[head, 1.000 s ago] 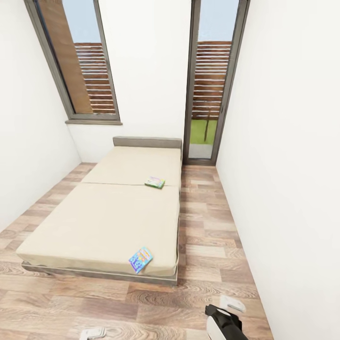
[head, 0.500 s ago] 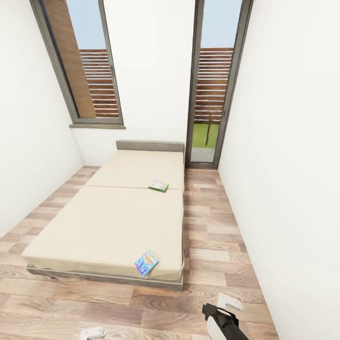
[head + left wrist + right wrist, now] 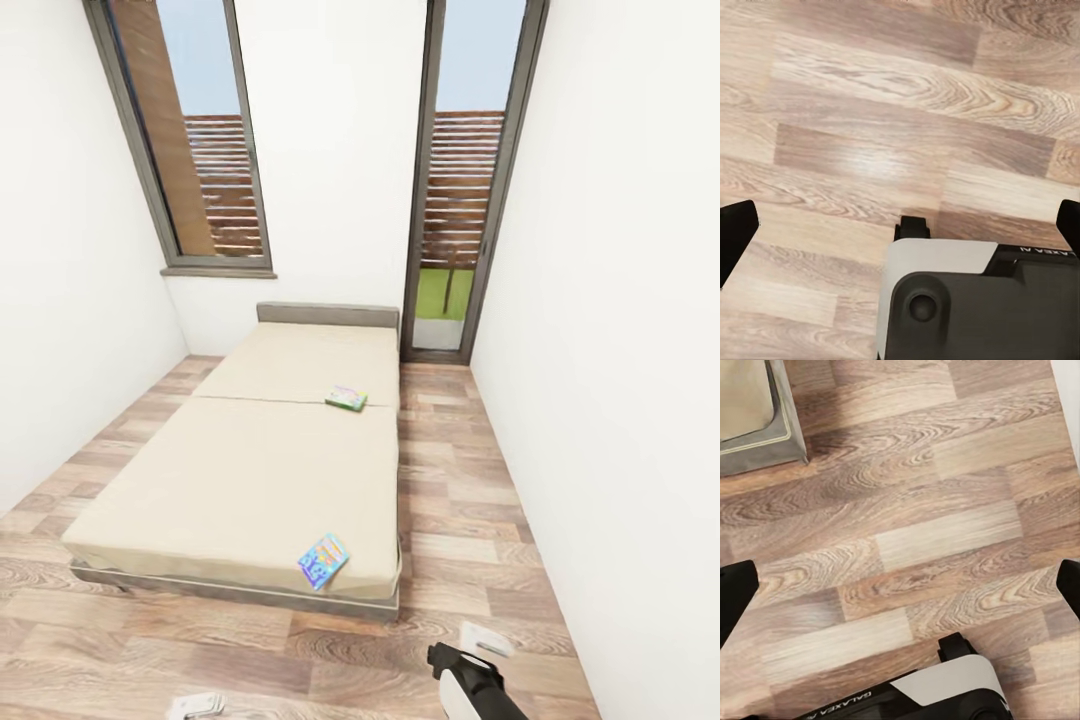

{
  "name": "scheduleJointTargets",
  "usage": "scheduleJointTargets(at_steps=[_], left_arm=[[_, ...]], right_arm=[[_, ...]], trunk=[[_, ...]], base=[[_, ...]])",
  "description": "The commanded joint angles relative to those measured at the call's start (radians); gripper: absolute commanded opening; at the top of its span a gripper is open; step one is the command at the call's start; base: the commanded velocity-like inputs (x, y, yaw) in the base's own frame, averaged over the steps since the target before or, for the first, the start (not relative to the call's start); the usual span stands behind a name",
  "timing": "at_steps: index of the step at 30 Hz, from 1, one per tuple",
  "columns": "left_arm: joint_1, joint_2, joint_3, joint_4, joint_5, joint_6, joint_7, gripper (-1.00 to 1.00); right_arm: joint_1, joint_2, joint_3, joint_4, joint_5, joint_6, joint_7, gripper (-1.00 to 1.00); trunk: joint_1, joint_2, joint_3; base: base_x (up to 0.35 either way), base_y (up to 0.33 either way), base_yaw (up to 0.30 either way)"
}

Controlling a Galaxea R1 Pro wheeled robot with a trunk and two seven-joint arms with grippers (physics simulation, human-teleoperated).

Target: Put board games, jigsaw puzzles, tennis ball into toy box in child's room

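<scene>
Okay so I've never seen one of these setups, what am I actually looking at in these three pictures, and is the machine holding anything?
It is a simulated wheeled robot with two arms. The big picture comes from its head camera, looking into a bedroom: a low bed with two board games on it, one near the foot corner and one farther up by the edge. The other two pictures come from cameras on its wrists, pointing down at the wood floor. The dark tips at their sides are the fingers of the left gripper and the right gripper. Both are spread open and hold nothing.
</scene>
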Motion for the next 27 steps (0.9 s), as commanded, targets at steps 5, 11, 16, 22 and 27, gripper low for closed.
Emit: scheduleJointTargets(at_steps=[5, 11, 16, 22, 27], left_arm=[[0.000, 0.000, 0.009, -0.002, -0.008, 0.005, -0.006, 1.00], [0.000, 0.000, 0.008, -0.002, -0.008, 0.005, -0.006, 1.00], [0.000, 0.001, 0.008, -0.002, -0.009, 0.005, -0.007, 1.00], [0.000, 0.001, 0.008, -0.002, -0.008, 0.005, -0.009, 1.00], [0.000, 0.001, 0.007, -0.002, -0.009, 0.005, -0.009, 1.00]], right_arm=[[-0.001, -0.004, -0.001, -0.002, -0.012, 0.009, 0.093, 1.00], [-0.001, -0.014, -0.008, -0.002, -0.018, 0.026, 0.235, 1.00], [-0.001, -0.024, -0.011, 0.002, -0.020, 0.040, 0.300, 1.00], [-0.001, -0.030, -0.015, 0.035, -0.020, 0.041, 0.318, 1.00], [-0.001, -0.032, -0.024, 0.057, -0.020, 0.039, 0.323, 1.00]], trunk=[[0.001, -0.002, 0.000], [0.001, -0.002, 0.001], [0.001, -0.002, 0.001], [0.001, -0.002, 0.001], [0.001, -0.002, 0.001]], base=[[0.000, 0.123, 0.009], [0.000, 0.031, 0.002], [0.000, 0.007, 0.000], [0.000, 0.024, 0.000], [0.000, 0.028, 0.000]])
